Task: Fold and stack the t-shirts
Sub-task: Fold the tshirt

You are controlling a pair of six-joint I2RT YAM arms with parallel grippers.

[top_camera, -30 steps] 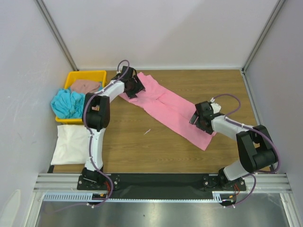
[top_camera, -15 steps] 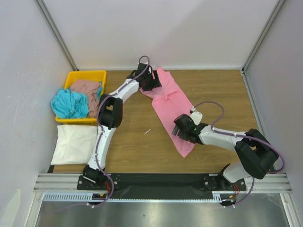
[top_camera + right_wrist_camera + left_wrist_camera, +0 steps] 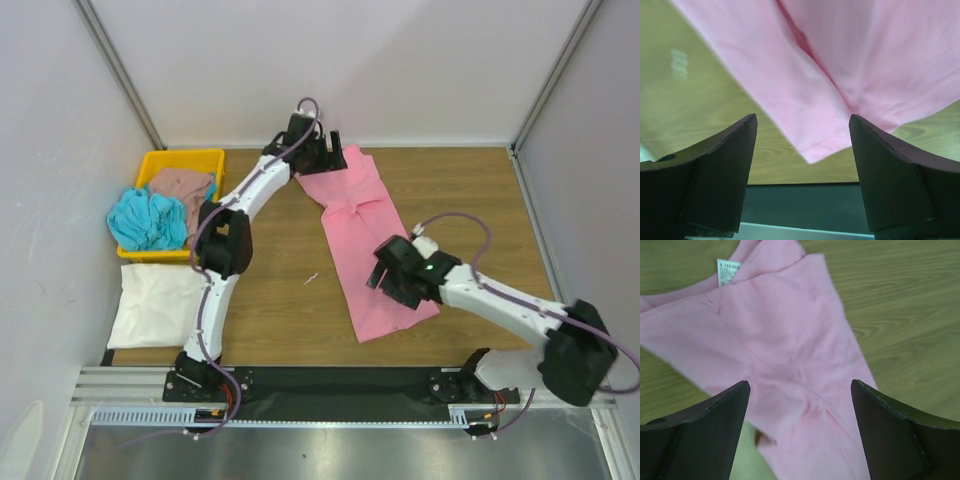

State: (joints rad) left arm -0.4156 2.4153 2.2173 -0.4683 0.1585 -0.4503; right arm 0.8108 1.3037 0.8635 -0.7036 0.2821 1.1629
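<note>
The bright pink t-shirt (image 3: 365,240) lies flat in a long folded strip from the back of the table toward the front. My left gripper (image 3: 326,152) is open just above its far end; the left wrist view shows the cloth (image 3: 785,340) and its white label (image 3: 727,272) between the spread jaws (image 3: 799,390). My right gripper (image 3: 392,278) is open above the near right edge; in the right wrist view (image 3: 802,122) the shirt's near corner (image 3: 840,65) lies below. The cream-white shirt (image 3: 155,305) lies folded at the left. The turquoise (image 3: 148,220) and brown-pink (image 3: 182,183) shirts lie crumpled in the tray.
The yellow tray (image 3: 185,157) stands at the back left, against the left wall. A small white scrap (image 3: 311,278) lies on the wood. The black front rail (image 3: 340,382) runs along the near edge. Walls close in the back and both sides.
The pink shirt swung from a diagonal to almost straight front-to-back. My left gripper moved right along the back edge. My right gripper moved left, then toward the front.
</note>
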